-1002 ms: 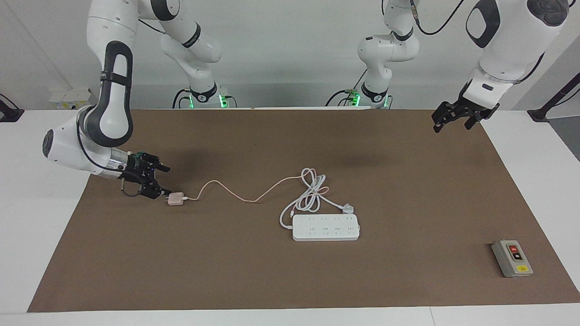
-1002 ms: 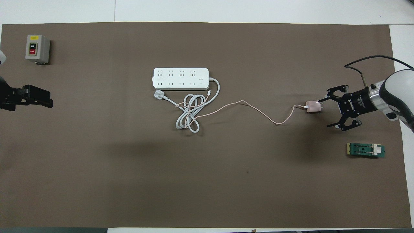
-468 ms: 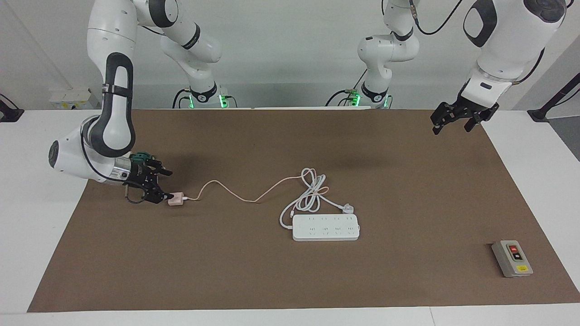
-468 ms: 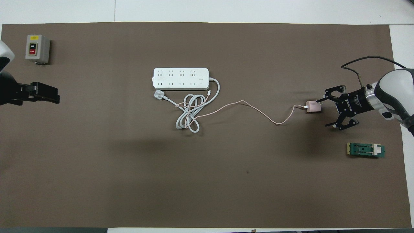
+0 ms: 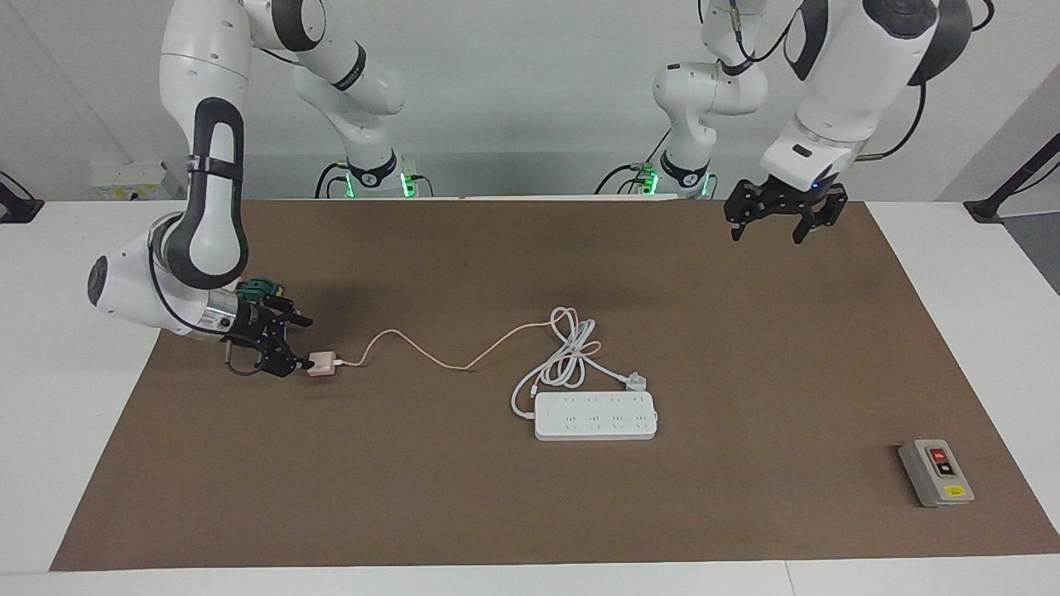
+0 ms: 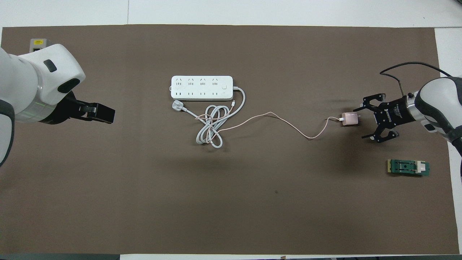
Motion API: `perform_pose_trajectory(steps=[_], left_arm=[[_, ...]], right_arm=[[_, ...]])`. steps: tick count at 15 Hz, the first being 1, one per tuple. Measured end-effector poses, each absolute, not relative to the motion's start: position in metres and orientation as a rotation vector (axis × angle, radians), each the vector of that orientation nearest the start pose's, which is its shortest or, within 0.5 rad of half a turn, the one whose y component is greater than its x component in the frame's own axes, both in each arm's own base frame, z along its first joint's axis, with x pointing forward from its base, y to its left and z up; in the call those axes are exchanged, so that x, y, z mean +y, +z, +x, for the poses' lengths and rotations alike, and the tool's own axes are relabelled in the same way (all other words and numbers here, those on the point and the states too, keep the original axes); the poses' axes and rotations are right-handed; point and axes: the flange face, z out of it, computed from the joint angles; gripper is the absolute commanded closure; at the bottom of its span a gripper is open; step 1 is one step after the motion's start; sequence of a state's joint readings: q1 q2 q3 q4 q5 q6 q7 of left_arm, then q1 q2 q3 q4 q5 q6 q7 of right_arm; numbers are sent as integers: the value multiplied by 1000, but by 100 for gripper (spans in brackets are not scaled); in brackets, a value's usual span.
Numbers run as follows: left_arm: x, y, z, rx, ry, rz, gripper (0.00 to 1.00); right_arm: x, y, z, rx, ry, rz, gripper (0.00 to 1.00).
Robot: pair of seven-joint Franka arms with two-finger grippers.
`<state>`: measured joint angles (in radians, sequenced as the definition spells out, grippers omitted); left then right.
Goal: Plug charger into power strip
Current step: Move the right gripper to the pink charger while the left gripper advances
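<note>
The charger (image 5: 321, 363) lies on the brown mat (image 5: 414, 497), well apart from the power strip (image 5: 595, 415) toward the right arm's end, its cable running to the strip's cord, the right gripper (image 5: 291, 343) low beside it with fingers spread, and the left gripper (image 5: 777, 222) raised, fingers also spread.

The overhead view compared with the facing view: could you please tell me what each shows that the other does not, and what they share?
Only the overhead view shows the whole green part on the brown mat; the left arm hides most of the grey button box there. Only the facing view shows both arm bases and the grey button box in full. Both show the power strip with its coiled cord, the charger toward the right arm's end, the open right gripper at it, and the open left gripper raised over the mat.
</note>
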<state>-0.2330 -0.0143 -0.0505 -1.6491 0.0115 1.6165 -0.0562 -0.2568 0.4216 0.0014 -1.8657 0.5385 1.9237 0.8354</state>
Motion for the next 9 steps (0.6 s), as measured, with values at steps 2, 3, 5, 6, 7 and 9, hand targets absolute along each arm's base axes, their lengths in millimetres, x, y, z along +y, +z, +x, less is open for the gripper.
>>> perform_pose_trajectory(steps=[2,3,5,6,7,9], left_arm=[[-160,598,528,371,31,-3113,0],[-168,598,526,381,37,-3125,0],[-187,598,518,424,48,-3142,0],[-191,598,517,434,53,-3153,0],[-190,598,517,430,57,-3160,0],[-185,597,518,414,62,-3169,0]], right_arm=[[-113,266,592,1732,653,-2086,0],[-111,264,593,1732,656,-2082,0],[-109,262,594,1732,648,-2084,0],[-110,261,594,1733,638,-2085,12],[-110,261,595,1734,632,-2086,16],[-111,261,595,1721,620,-2095,16]])
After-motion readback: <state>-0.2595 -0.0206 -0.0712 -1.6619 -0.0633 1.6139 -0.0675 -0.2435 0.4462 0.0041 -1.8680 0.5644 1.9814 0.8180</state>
